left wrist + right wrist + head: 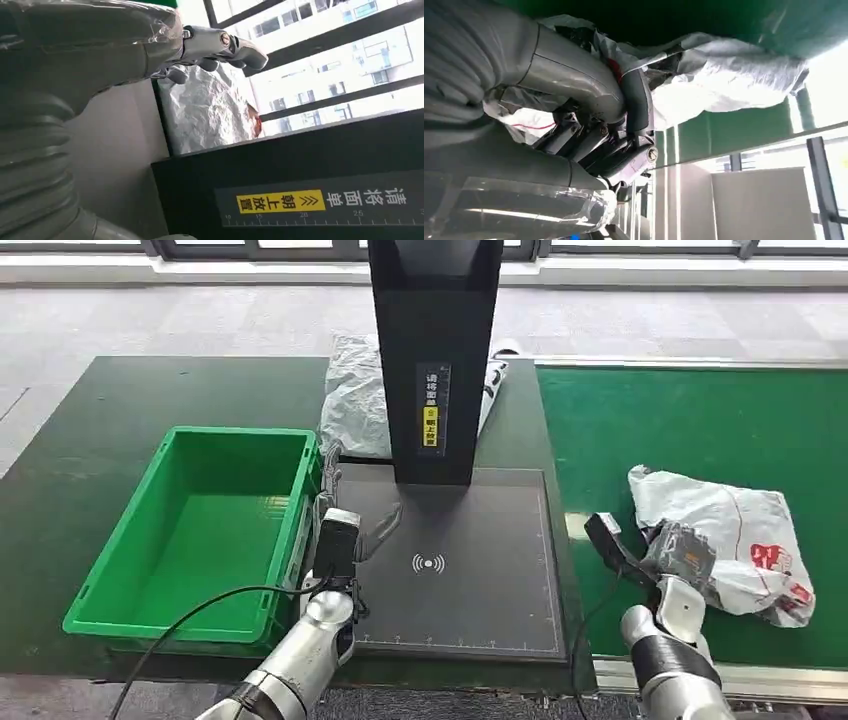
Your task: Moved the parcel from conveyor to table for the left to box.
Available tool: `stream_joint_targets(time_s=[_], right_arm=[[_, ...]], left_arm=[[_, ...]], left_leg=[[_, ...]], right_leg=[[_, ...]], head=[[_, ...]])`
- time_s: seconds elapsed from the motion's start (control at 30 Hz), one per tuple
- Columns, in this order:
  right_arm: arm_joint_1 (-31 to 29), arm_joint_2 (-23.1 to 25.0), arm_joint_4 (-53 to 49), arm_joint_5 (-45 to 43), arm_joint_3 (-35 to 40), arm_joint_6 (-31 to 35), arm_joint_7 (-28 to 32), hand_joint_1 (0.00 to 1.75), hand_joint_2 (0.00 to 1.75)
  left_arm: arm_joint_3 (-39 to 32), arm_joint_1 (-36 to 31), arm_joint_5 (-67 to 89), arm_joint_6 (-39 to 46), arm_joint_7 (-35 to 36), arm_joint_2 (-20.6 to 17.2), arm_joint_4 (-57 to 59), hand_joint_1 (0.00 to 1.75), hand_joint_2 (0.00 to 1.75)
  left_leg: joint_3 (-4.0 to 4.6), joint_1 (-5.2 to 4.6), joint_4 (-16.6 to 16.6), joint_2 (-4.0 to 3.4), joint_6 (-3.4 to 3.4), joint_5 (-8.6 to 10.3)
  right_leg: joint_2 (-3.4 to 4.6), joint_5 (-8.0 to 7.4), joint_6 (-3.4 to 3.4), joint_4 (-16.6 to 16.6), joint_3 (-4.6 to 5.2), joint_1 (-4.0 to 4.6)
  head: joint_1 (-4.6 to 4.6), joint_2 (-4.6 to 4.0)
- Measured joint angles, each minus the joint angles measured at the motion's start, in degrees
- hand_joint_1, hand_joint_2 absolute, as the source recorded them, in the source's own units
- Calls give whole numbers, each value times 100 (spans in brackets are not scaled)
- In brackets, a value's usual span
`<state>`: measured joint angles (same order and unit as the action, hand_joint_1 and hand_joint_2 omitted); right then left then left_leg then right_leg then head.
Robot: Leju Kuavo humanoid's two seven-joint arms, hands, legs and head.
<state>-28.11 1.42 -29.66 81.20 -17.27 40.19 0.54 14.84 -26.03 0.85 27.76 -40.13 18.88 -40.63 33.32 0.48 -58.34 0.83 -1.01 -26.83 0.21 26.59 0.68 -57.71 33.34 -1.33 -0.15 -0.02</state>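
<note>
Up close, right hand (624,125) seemingly clamped on the parcel (740,540); overhead, left hand (375,525) empty, fingers apart.

Pale grey tiled floor (120,320), window frames (300,248) along the far wall, bright daylight

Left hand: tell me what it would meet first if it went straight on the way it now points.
Likely the black stand. The left hand points forward over the scanner pad, fingers apart and holding nothing. A crinkled grey parcel lies beyond; depth is unclear, so it might reach that instead.
</note>
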Motion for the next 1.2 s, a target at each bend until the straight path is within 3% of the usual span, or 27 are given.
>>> stream_joint_targets(time_s=[0.17, 0.4, 0.63, 1.03, 1.2], right_arm=[[28, 50, -109, -123, 50, 0, 101, 175, 175], [355, 540, -785, -549, 420, 0, 1308, 175, 175], [560, 933, -1154, -562, 973, 0, 1314, 175, 175], [652, 1027, -1303, -785, 1180, -52, 1480, 175, 175], [818, 1073, -1563, -1216, 1863, -273, 1430, 175, 175]], left_arm=[[-61, 1, 17, 0, 0, 0, -11, 0, 175], [-68, 33, 83, -4, 0, 0, -63, 0, 175], [-68, 75, 83, -9, 0, 0, -96, 0, 175], [-68, 89, 83, -9, 0, 0, -120, 0, 175], [-68, 108, 81, -74, 0, -2, -146, 0, 175]], left_leg=[[1, 0, 0, 2, 0, 1], [1, 0, 1, -17, -1, 0], [4, 7, 3, -7, -8, 5], [4, 5, 2, -9, -6, 4], [5, 6, 3, -11, -7, 4]], right_leg=[[3, -1, 1, 0, -3, -2], [17, -1, 0, 0, 4, 8], [6, 0, -1, -2, 6, 13], [8, -1, 0, -2, 5, 3], [12, -1, 0, -2, 7, 13]], head=[[0, 0], [0, 0], [0, 2], [0, 0], [0, 0]])
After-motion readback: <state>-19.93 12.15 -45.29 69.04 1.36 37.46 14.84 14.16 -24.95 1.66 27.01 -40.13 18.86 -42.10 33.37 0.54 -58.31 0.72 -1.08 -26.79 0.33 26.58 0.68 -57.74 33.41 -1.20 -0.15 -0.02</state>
